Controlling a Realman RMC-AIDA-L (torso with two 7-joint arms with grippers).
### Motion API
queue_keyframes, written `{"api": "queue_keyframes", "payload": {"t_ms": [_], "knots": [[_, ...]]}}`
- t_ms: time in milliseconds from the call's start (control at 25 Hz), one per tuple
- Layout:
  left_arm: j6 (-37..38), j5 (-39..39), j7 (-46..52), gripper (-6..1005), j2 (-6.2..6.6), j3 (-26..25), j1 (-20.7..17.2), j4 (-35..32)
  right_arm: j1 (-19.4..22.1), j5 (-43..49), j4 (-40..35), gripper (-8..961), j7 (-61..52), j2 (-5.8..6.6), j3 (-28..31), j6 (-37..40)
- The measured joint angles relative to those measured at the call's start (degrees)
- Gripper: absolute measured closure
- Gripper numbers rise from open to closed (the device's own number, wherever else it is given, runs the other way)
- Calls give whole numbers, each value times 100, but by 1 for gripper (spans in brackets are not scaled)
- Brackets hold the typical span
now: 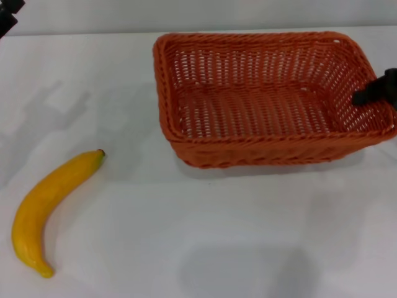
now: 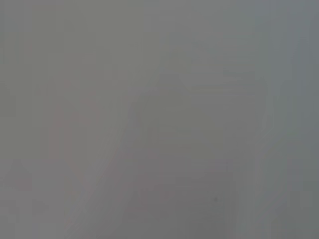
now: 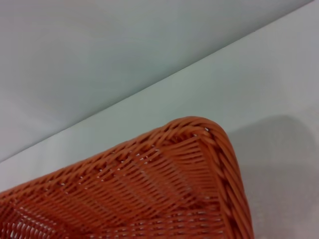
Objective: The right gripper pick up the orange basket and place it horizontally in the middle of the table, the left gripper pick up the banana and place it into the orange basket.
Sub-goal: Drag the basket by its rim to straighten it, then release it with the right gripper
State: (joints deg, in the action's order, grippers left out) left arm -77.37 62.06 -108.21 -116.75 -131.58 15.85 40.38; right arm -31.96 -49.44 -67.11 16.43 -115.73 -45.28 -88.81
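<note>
The orange basket lies lengthwise across the white table, right of centre, and holds nothing. My right gripper shows as a black shape at the basket's right rim, mostly cut off by the picture edge. One corner of the basket shows at the lower left of the right wrist view from close up. The yellow banana lies on the table at the front left, its dark stem tip pointing toward the basket. My left gripper is only a black bit at the far left corner, well away from the banana.
Bare white tabletop lies between the banana and the basket and in front of the basket. The table's far edge runs just behind the basket. The left wrist view holds only a plain grey surface.
</note>
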Motion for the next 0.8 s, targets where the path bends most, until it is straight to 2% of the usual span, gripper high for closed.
{"api": "queue_keyframes", "payload": {"t_ms": [280, 520, 800], "knots": [[0, 0, 2, 208, 48, 14, -10, 5, 562, -67, -538, 788, -239, -9, -632, 480], [1, -1, 2, 208, 65, 4, -8, 15, 954, -321, -1006, 776, -613, 20, -1630, 894], [3, -1, -19, 208, 65, 8, -17, 15, 1161, -597, -1076, 763, -789, 6, -2000, 1122]]}}
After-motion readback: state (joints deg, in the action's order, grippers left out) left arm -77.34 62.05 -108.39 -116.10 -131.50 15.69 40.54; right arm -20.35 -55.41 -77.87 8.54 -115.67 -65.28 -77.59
